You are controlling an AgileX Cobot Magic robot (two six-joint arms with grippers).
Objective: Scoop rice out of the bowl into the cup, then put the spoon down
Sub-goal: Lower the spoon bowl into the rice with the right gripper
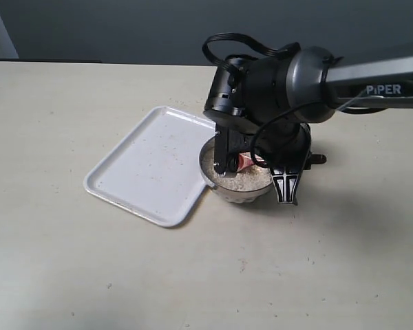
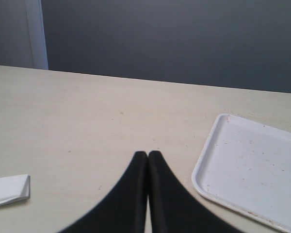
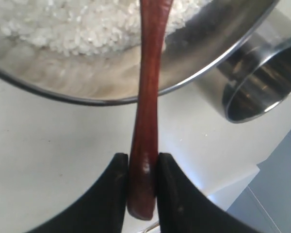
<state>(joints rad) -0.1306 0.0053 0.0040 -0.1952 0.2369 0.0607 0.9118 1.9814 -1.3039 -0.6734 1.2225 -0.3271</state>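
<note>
Right gripper [image 3: 143, 167] clenched on spoon [image 3: 148, 73], reaching into rice [image 3: 77, 24]; a tilted lift could spill grains onto counter [image 1: 330, 261] (cup [image 3: 262, 82] just beside bowl [image 3: 208, 53]).

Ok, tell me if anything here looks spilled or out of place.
Small dark specks dot the table around the white tray, but no spilled rice is in view. Nothing else stands out.
</note>
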